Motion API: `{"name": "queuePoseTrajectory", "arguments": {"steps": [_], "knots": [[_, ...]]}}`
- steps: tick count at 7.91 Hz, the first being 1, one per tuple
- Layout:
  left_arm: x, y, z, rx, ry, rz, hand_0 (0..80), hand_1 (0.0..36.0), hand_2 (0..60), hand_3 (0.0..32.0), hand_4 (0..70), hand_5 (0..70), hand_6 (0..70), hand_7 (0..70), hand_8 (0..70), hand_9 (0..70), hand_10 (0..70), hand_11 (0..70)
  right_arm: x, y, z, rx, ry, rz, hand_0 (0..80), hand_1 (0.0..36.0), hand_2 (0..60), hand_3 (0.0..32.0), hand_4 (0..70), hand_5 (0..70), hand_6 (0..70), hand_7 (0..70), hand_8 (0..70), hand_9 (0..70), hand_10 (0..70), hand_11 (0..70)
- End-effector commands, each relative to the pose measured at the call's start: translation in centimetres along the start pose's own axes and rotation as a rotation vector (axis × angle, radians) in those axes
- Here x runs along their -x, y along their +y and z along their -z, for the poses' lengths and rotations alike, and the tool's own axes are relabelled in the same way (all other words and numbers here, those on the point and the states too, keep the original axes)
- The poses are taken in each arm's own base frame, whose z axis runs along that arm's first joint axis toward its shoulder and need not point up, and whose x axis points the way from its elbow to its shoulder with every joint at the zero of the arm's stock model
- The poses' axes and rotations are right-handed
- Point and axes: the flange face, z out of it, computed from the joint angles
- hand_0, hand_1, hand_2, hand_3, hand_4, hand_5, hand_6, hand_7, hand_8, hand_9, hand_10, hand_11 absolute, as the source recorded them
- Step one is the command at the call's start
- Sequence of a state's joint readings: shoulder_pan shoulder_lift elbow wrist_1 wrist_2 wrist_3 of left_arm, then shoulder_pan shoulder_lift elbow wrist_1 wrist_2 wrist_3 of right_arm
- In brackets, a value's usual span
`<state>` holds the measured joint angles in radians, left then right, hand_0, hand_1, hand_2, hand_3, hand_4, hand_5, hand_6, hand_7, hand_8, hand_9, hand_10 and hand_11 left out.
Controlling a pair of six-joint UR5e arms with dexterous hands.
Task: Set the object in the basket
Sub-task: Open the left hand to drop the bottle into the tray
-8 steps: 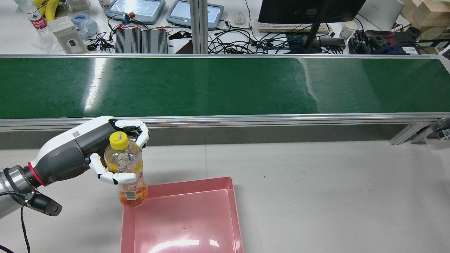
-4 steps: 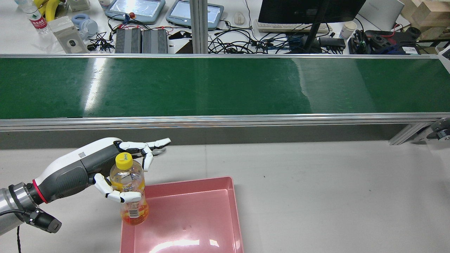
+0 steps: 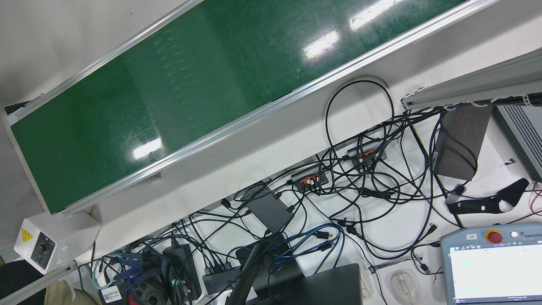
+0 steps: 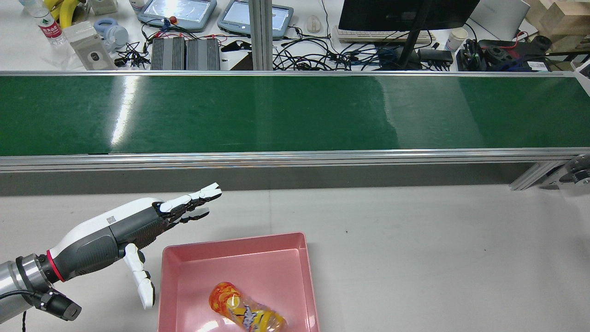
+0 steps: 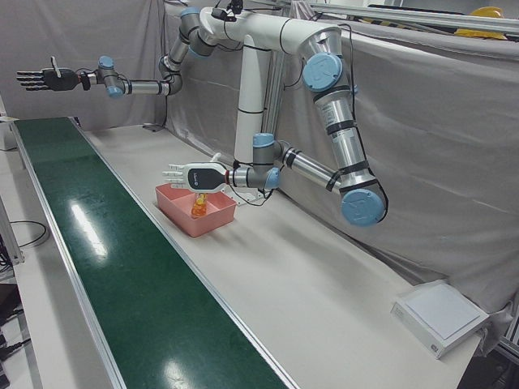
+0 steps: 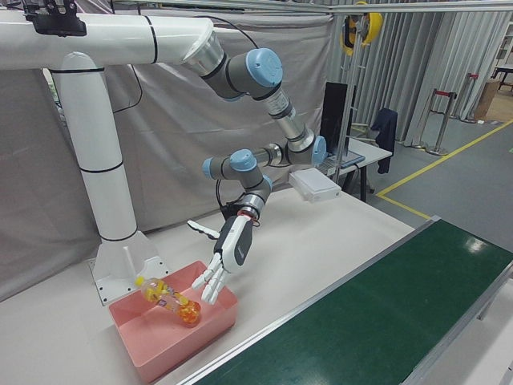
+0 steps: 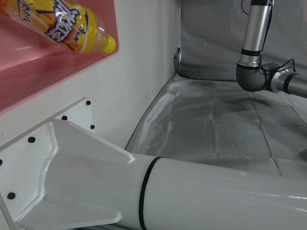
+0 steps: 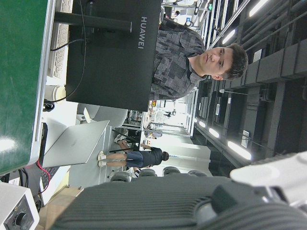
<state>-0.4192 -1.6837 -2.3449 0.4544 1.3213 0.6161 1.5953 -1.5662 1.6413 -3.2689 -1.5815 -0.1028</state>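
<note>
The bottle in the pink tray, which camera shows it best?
The rear view: the bottle lies on its side in the pink tray, nearly whole and unblocked. The right-front view shows it smaller, beside the left hand. The left-front view shows only an orange sliver; the left hand view crops it.

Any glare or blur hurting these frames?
Rear view: ceiling-light glare streaks the green belt and the pink basket floor. Front view: bright spots on the belt. Left hand view: bottle sharp. Right hand view: robot hand up close is blurred.
</note>
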Motion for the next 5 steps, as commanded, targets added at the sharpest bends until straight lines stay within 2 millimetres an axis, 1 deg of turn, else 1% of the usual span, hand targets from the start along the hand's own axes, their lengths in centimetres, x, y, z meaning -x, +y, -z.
{"name": "queuePoseTrajectory", "arguments": {"steps": [1, 2, 3, 4, 5], "knots": [[-0.1, 0.1, 0.0, 0.037, 0.022, 0.019, 50.3, 0.4, 0.0, 3.8, 3.4, 0.0, 0.0, 0.0, 0.0, 0.0, 0.0, 0.0, 0.0, 0.1, 0.0, 0.002, 0.0, 0.0, 0.0, 0.0, 0.0, 0.0, 0.0, 0.0, 0.0, 0.0, 0.0, 0.0, 0.0, 0.0], [-0.6, 0.5, -0.1, 0.05, 0.034, 0.025, 54.1, 3.1, 0.0, 3.8, 3.0, 0.0, 0.0, 0.0, 0.0, 0.0, 0.0, 0.0, 0.0, 0.1, 0.0, 0.002, 0.0, 0.0, 0.0, 0.0, 0.0, 0.0, 0.0, 0.0, 0.0, 0.0, 0.0, 0.0, 0.0, 0.0], [-1.1, 0.8, 0.0, 0.062, 0.045, 0.039, 57.5, 5.1, 0.0, 4.0, 3.0, 0.0, 0.0, 0.0, 0.0, 0.0, 0.0, 0.1, 0.0, 0.1, 0.0, 0.002, 0.0, 0.0, 0.0, 0.0, 0.0, 0.0, 0.0, 0.0, 0.0, 0.0, 0.0, 0.0, 0.0, 0.0], [-1.4, 1.1, 0.0, 0.068, 0.051, 0.043, 61.0, 6.7, 0.0, 3.4, 3.2, 0.0, 0.0, 0.0, 0.0, 0.0, 0.0, 0.3, 0.0, 0.1, 0.0, 0.002, 0.0, 0.0, 0.0, 0.0, 0.0, 0.0, 0.0, 0.0, 0.0, 0.0, 0.0, 0.0, 0.0, 0.0], [-2.5, 1.7, 0.3, 0.081, 0.073, 0.045, 61.8, 6.8, 0.0, 3.0, 3.9, 0.6, 0.0, 0.0, 0.0, 0.0, 0.0, 0.0, 0.0, 0.1, 0.0, 0.002, 0.0, 0.0, 0.0, 0.0, 0.0, 0.0, 0.0, 0.0, 0.0, 0.0, 0.0, 0.0, 0.0, 0.0]]}}
